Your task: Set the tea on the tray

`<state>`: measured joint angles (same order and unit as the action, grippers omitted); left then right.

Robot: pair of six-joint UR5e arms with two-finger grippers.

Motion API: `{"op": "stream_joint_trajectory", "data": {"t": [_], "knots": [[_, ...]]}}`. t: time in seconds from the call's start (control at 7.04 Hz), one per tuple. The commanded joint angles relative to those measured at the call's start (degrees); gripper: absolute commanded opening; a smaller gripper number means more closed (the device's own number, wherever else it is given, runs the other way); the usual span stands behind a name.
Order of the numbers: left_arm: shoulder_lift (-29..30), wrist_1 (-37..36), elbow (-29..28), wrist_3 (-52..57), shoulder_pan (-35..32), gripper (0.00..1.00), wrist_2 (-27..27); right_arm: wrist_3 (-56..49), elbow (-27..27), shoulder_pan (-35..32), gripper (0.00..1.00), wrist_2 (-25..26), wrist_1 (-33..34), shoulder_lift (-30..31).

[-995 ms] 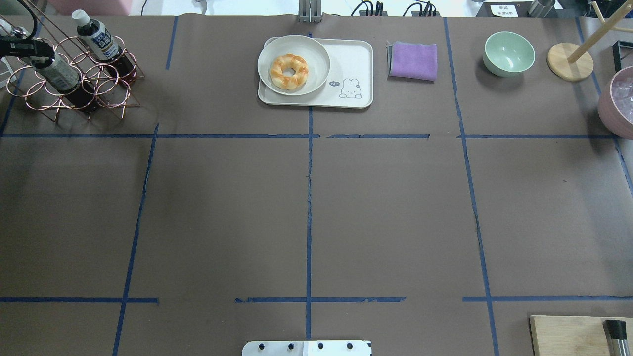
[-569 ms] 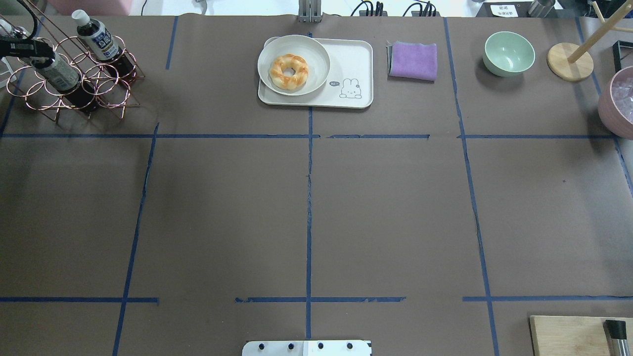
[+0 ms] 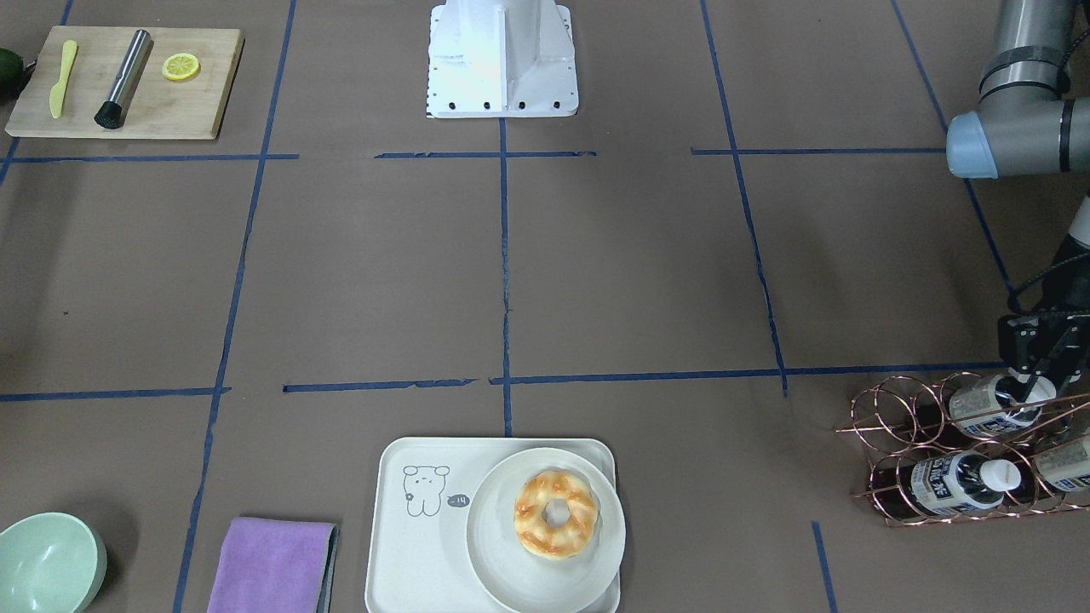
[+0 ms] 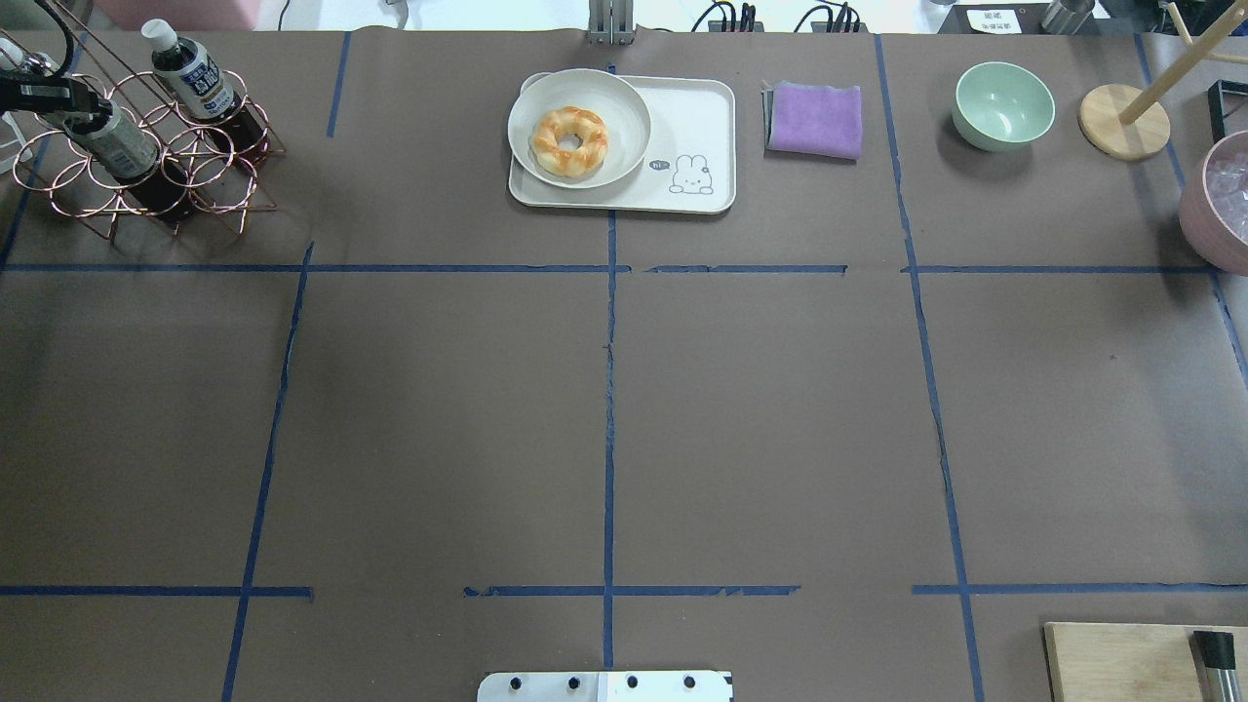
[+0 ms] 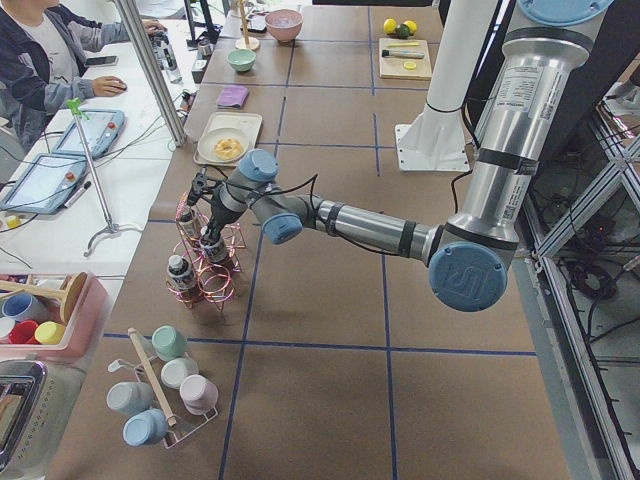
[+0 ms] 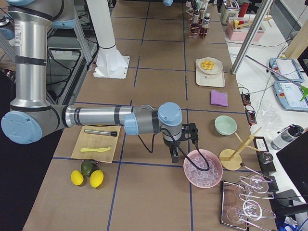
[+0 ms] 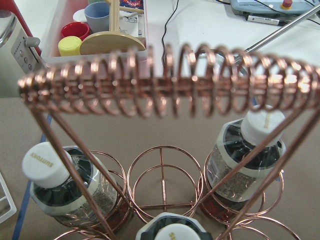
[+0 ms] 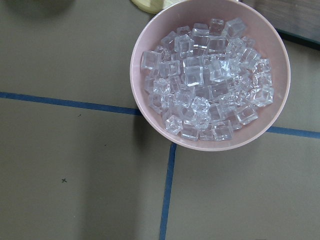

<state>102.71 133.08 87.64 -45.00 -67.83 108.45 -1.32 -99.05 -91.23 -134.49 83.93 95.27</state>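
Observation:
Three tea bottles lie tilted in a copper wire rack [image 4: 224,156] at the table's far left. My left gripper [image 4: 70,109] is shut on the white cap of the nearest tea [image 4: 117,146]; in the front view its fingers [image 3: 1018,375] flank that cap. A second tea [image 4: 190,78] lies behind it, and a third [image 3: 1064,464] shows at the front view's edge. The cream tray [image 4: 702,107] sits at the far centre and carries a round plate [image 4: 624,107] with a doughnut [image 4: 568,141]. My right gripper [image 6: 175,155] hangs over the ice bowl; it is open.
A purple cloth [image 4: 814,119], a green bowl [image 4: 1004,105] and a wooden stand [image 4: 1121,122] lie right of the tray. A pink bowl of ice [image 8: 210,75] is at the far right. A wooden board [image 3: 128,85] with tools lies near my right side.
My left gripper has closed on the tea it holds. Nothing else has moved.

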Motion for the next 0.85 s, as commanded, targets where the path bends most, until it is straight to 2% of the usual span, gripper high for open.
{"op": "stream_joint_trajectory", "data": {"t": [0.0, 0.14, 0.43, 0.71], "knots": [[0.03, -0.19, 0.42, 0.0, -0.54, 0.06, 1.57, 0.09, 0.0, 0.0, 1.0, -0.07, 0.0, 0.0], [0.03, -0.19, 0.51, -0.09, -2.46, 0.06, 5.07, 0.09, 0.0, 0.0, 1.0, -0.16, 0.0, 0.0], [-0.49, -1.94, 3.4, -0.09, -3.97, 0.06, 8.07, 0.09, -0.09, 0.0, 1.0, -0.16, 0.0, 0.09], [-0.94, -9.38, 9.62, 0.0, -5.73, 0.06, 8.53, 0.09, -0.09, 0.0, 1.0, -0.16, 0.09, 0.09]]}}
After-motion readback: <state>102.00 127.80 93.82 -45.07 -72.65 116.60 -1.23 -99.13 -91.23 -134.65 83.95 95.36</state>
